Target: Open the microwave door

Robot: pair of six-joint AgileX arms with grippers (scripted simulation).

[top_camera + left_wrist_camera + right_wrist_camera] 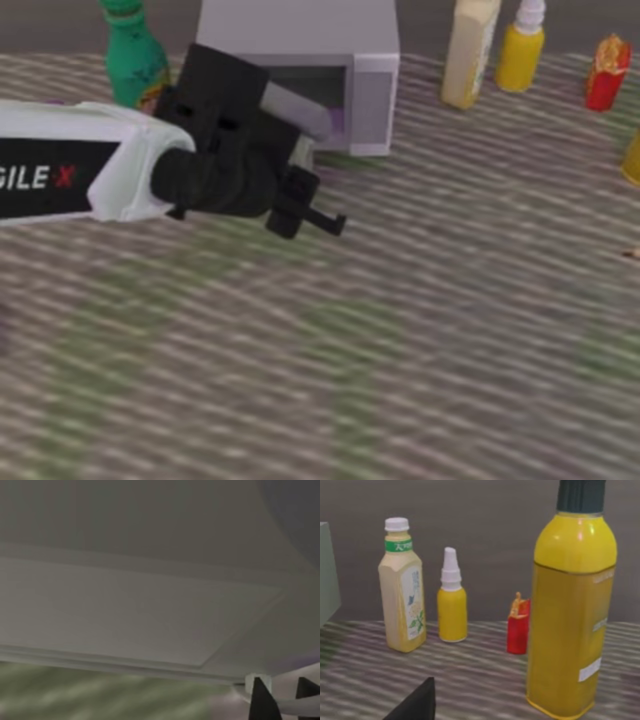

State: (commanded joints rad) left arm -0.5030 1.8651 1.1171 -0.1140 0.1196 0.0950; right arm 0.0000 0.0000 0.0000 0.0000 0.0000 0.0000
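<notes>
The light-grey microwave (300, 25) stands at the back centre of the table. The microwave door (300, 108) stands ajar, slanting out from the front, and lilac interior shows beside the control strip (372, 105). My left arm reaches in from the left and covers the microwave's left front. My left gripper (320, 215) is at the door's free edge. In the left wrist view the door (125, 605) fills most of the picture, and the left gripper (282, 700) has its dark fingertips (260, 702) on either side of a pale handle piece. My right gripper (417, 705) shows only in its wrist view.
A green bottle (135, 55) stands just left of the microwave. To the right stand a cream bottle (470, 50), a yellow squeeze bottle (520, 50), a red carton (607, 72) and a yellow bottle (632, 155) at the edge, which looms close as the yellow bottle (570, 610) in the right wrist view.
</notes>
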